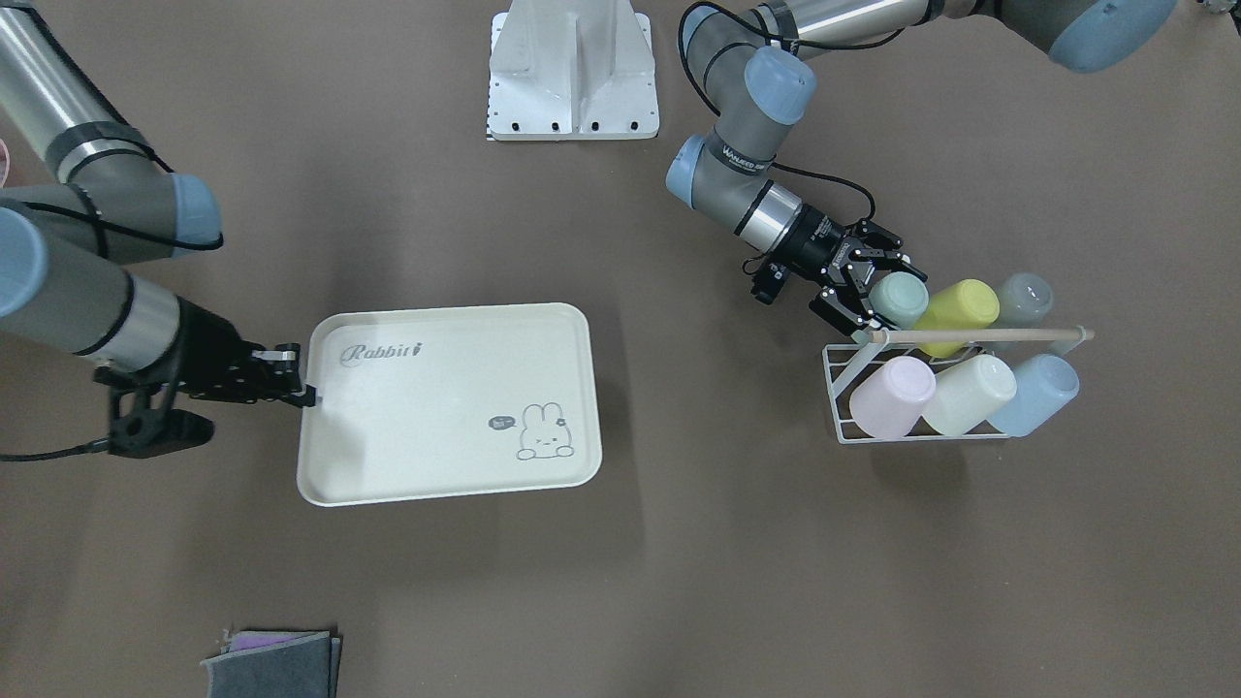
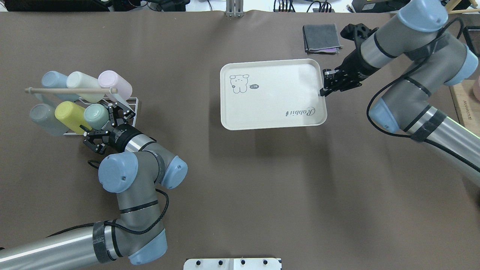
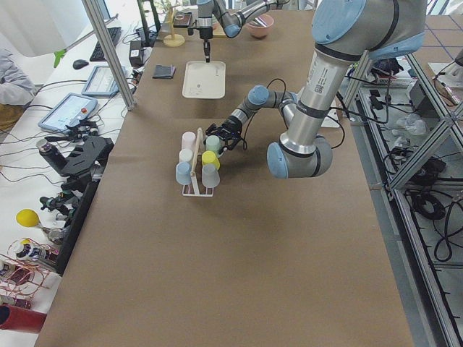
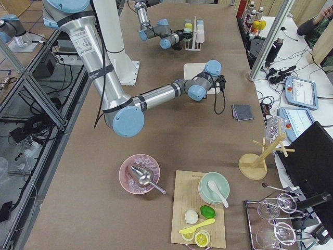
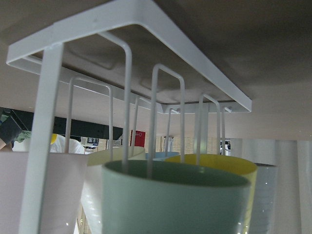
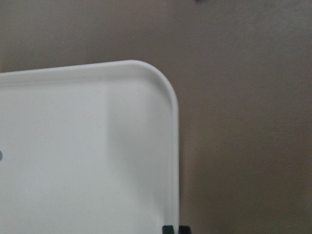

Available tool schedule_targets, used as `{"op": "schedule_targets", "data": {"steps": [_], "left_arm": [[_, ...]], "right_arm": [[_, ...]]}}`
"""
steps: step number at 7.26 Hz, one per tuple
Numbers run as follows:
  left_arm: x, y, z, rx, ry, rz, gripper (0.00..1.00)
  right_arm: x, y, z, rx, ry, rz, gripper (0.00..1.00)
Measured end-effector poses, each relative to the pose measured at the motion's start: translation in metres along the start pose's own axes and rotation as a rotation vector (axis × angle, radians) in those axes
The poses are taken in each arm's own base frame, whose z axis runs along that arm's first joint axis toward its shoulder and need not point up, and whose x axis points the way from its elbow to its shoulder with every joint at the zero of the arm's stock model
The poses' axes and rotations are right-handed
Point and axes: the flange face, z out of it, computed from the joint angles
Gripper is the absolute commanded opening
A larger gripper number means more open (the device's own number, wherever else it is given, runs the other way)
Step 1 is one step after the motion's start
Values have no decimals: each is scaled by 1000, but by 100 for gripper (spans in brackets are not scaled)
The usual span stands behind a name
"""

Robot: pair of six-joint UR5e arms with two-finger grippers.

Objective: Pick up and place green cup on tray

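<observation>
The green cup (image 1: 899, 299) stands upside down in the white wire rack (image 1: 839, 388), at the rack's end nearest the left arm. My left gripper (image 1: 884, 296) is open, with its fingers on either side of the cup's base (image 2: 95, 115). The left wrist view shows the cup's rim (image 5: 180, 204) very close, under the rack wires. The cream tray (image 1: 436, 407) with the "Rabbit" script is held up above mid-table. My right gripper (image 1: 308, 393) is shut on the rim of its short side, also seen in the right wrist view (image 6: 174, 229).
Beside the green cup in the rack stand a yellow-lime cup (image 1: 960, 312) and a grey-blue cup (image 1: 1023, 299), with pink, cream and blue cups in the other row. A wooden dowel (image 1: 979, 335) runs over them. A folded grey cloth (image 2: 321, 37) lies beyond the tray.
</observation>
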Motion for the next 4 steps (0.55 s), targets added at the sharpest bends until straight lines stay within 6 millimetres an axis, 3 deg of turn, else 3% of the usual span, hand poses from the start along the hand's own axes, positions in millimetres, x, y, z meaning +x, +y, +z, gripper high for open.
{"op": "schedule_targets", "data": {"steps": [2, 4], "left_arm": [[0, 0, 0, -2, 1, 0, 33], [-1, 1, 1, -4, 2, 0, 29]], "right_arm": [[-31, 12, 26, 7, 7, 25, 0], [-52, 15, 35, 28, 1, 29, 0]]}}
